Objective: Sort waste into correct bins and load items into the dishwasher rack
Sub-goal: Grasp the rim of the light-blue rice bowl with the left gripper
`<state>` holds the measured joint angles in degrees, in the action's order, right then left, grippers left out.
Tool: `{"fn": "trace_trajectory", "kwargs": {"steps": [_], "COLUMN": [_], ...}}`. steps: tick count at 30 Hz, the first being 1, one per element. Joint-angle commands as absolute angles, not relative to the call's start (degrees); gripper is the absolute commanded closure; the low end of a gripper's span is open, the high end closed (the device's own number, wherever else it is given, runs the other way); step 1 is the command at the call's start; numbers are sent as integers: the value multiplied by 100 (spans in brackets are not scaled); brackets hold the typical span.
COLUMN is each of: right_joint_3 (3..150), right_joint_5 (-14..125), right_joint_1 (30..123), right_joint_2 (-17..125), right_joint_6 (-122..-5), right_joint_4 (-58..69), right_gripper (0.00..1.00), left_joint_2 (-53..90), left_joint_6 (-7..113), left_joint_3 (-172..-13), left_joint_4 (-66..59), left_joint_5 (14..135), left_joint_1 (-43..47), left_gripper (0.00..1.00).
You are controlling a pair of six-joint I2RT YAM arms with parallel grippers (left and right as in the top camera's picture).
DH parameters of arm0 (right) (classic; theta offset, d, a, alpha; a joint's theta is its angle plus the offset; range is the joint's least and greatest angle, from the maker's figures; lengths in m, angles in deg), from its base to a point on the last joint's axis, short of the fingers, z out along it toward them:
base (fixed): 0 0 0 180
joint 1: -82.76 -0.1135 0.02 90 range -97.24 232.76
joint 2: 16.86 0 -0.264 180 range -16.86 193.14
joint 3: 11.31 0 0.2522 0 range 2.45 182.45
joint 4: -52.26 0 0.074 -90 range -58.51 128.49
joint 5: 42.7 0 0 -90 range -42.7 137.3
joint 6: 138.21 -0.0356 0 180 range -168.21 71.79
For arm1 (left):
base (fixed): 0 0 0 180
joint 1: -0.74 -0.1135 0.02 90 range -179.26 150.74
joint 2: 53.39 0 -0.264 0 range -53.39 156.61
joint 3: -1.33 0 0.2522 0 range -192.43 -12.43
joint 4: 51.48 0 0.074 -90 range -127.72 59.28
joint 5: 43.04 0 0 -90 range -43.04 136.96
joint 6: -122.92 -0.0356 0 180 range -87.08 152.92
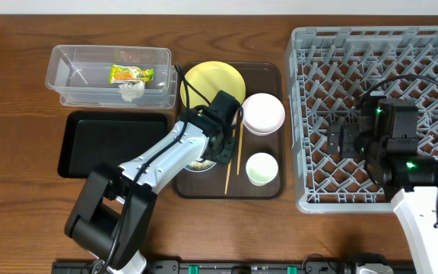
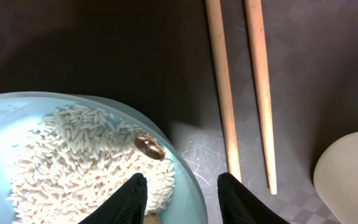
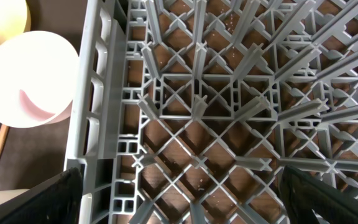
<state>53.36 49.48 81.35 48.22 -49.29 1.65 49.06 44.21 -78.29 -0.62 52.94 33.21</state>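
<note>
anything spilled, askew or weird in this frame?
No spill visible. One oddity: a small brown scrap sits among the white rice in the light-blue bowl, near the rim that the open left gripper straddles. The chopsticks lie neatly side by side on the brown tray.

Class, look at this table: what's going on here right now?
The left end effector is open astride the rim of the light-blue bowl, which holds rice, on the brown tray. The right end effector hangs open over the dishwasher rack, holding nothing. The snack wrapper and tissue lie in the clear tub.
</note>
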Motion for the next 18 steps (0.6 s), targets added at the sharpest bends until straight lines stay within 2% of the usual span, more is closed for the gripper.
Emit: {"fn": "trace_trajectory", "kwargs": {"steps": [1,7,18], "right_joint_3": [5461,5461,5461], "right_joint_5": [4994,4994,4994], "right_joint_1": [8205,8203,8203], "right_joint_2": [4755,4755,4755], "right_joint_6": [-4988,-4988,-4988], "right_joint_4": [155,157,157], "right_gripper": [1,1,1], "left_joint_2": [4954,4954,4958], "left_joint_6": [4298,4298,4300], "left_joint_3": [-7810,-7810,-7713], "left_joint_4": [-16,2,4], "left_joint_5": [5200,5202,4728], "left_joint_1": [3334,3384,3777], "left_gripper": [60,69,70]}}
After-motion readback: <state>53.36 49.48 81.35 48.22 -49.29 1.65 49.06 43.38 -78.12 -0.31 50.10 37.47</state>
